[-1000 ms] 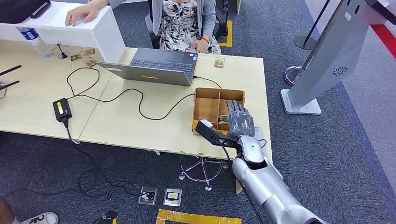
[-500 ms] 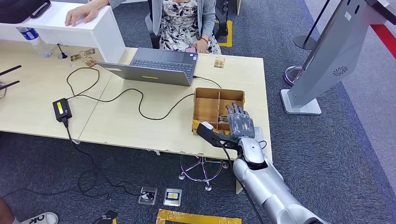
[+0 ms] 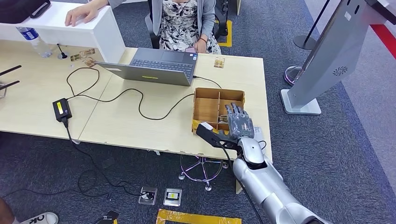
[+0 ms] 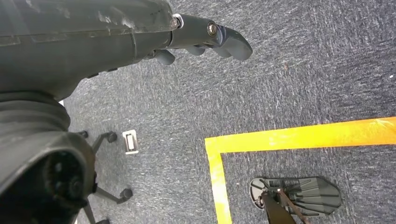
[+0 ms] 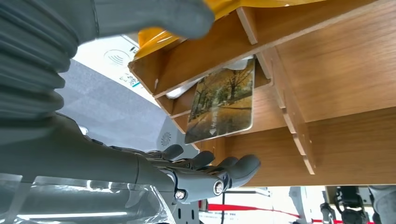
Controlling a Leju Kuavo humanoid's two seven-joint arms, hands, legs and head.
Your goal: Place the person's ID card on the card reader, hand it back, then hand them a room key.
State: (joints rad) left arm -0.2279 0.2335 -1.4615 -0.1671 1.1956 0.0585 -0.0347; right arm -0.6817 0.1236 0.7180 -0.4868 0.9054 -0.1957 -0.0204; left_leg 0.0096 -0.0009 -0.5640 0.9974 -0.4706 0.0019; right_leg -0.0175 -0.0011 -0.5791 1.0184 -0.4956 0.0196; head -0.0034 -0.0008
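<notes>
The scene is evenly and brightly lit, with soft shadows cast on the tabletop (image 3: pixel 140 126). Detail is rendered sharply in the head view. The thumb (image 5: pixel 149 16) nearest the right wrist camera is blurred.

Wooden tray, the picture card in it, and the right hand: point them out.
wooden tray (image 3: pixel 208 108), head view, bare floor.
picture card (image 5: pixel 222 105), right wrist view, printed face.
right hand (image 3: pixel 239 122), head view, back.

The robot's right hand (image 5: pixel 205 175) reaches into a compartment of a wooden divided box (image 5: pixel 336 88), dark fingers (image 5: pixel 233 170) extended and holding nothing, just beside a room key card (image 5: pixel 222 106) printed with an autumn tree scene that leans against a partition.
</notes>
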